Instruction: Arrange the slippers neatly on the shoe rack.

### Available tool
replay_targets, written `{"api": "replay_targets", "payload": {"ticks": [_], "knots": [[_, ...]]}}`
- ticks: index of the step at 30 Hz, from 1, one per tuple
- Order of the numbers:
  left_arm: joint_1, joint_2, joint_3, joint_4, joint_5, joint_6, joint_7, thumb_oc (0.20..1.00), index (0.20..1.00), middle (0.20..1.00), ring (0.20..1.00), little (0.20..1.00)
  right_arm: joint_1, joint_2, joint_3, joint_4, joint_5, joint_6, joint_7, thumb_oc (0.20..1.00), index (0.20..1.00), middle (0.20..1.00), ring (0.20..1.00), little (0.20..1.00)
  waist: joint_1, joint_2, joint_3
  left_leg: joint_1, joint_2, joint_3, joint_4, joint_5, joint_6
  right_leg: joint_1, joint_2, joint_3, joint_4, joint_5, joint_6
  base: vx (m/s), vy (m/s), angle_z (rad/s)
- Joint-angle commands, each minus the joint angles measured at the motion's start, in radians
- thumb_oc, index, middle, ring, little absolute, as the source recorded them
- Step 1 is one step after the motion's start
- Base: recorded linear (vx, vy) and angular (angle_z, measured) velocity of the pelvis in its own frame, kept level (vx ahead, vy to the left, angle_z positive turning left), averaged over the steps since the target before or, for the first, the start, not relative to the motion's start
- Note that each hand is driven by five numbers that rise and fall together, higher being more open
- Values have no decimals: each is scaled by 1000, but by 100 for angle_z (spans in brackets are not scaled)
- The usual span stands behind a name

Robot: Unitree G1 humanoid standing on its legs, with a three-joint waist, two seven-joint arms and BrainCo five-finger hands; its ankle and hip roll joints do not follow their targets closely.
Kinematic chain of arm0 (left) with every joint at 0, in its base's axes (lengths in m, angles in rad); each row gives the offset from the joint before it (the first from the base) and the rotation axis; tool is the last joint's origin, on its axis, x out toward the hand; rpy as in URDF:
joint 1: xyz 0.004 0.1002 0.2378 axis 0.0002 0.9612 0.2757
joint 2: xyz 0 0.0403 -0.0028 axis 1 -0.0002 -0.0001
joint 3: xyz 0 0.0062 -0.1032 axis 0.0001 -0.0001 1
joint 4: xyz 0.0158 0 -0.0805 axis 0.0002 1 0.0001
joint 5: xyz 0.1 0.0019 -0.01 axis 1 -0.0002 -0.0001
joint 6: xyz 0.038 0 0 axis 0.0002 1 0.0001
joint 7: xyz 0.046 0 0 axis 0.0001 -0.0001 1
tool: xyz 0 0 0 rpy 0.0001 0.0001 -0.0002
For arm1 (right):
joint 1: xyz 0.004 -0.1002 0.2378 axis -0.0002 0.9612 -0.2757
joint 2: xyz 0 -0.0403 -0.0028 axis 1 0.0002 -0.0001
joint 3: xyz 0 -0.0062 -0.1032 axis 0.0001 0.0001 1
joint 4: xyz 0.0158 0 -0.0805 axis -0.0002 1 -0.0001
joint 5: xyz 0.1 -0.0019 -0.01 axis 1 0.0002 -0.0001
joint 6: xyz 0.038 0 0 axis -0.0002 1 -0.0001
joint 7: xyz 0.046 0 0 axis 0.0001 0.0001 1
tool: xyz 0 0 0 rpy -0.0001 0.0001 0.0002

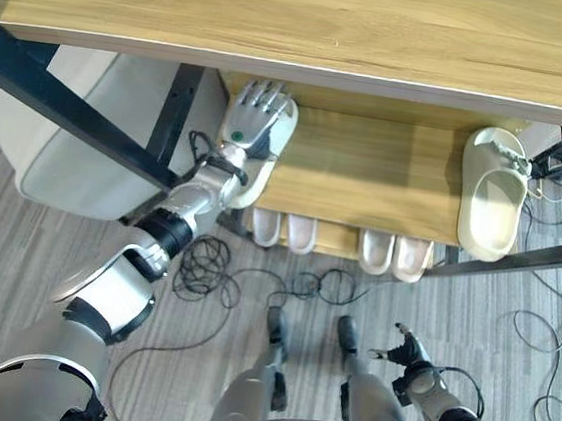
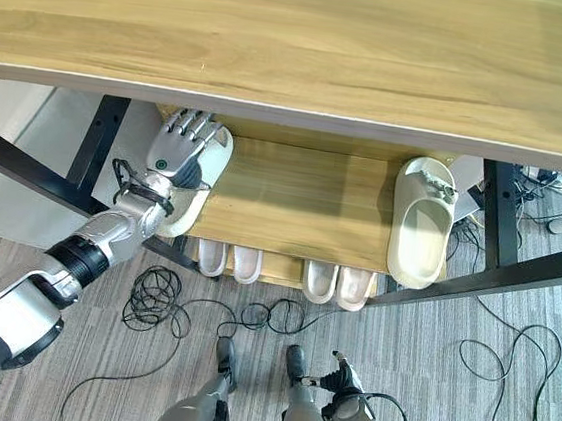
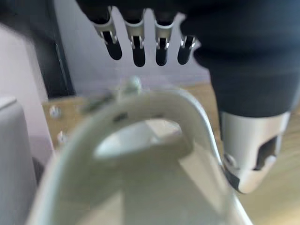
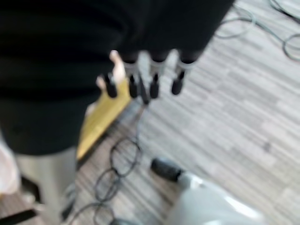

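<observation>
- The shoe rack [image 1: 385,181] is a wooden one with black metal legs and a wide top board, and there's a middle shelf under it where the action is.
- The left hand [image 1: 254,117] is reached in under the top board at the left end of that shelf, held open just above a white slipper [image 1: 265,174].
- Its fingers [image 3: 136,44] look straight and spread, hovering over the slipper, not gripping it. In the left wrist view the slipper's strap arches right below them, and I don't see anything curled round it.
- That slipper sits right at the shelf's left edge, heel poking out over the front a bit.
- A second white slipper [image 2: 420,225] lies at the right end of the same shelf, sole side down with the opening facing up, well apart from the first one.
- Down on the lower shelf there are two pairs of pinkish-white slippers [image 1: 338,242] side by side, only their ends sticking out.
- The right hand [image 1: 407,352] hangs low over the grey striped floor [image 2: 501,415], nowhere near the rack, fingers loose and holding nothing.
- A grey bin-looking thing [image 1: 86,150] stands left of the rack.
</observation>
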Motion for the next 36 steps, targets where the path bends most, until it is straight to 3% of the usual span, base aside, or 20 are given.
{"api": "replay_targets", "payload": {"ticks": [1,13,25,36], "knots": [[-2,46,87,-6,51,15,43,1000,1000,1000,1000,1000,-5,-7,-16,-30,27,-14,-11,1000,1000,1000,1000,1000,24,-9,10,64,-18,-36,20,-95,-15,-47,-64,-42,104,-53,82,-7,4,6],[42,36,78,-22,73,-2,7,1000,1000,1000,1000,1000,-15,-2,-28,-23,21,-4,-7,1000,1000,1000,1000,1000,35,-30,16,66,-20,-54,21,-93,-14,-30,-61,-64,95,-52,83,-15,4,6],[-55,-10,0,92,89,20,0,1000,1000,1000,1000,1000,-30,3,-22,2,14,-4,-19,1000,1000,1000,1000,1000,32,-57,-1,44,-19,-61,18,-85,-11,-42,-62,-67,76,-32,91,0,0,0],[-112,16,-31,101,110,34,1,1000,1000,1000,1000,1000,-25,8,-14,-6,17,-13,-22,1000,1000,1000,1000,1000,32,-79,-15,46,-19,-63,15,-87,-12,-32,-64,-73,71,-32,94,15,5,0]]}}
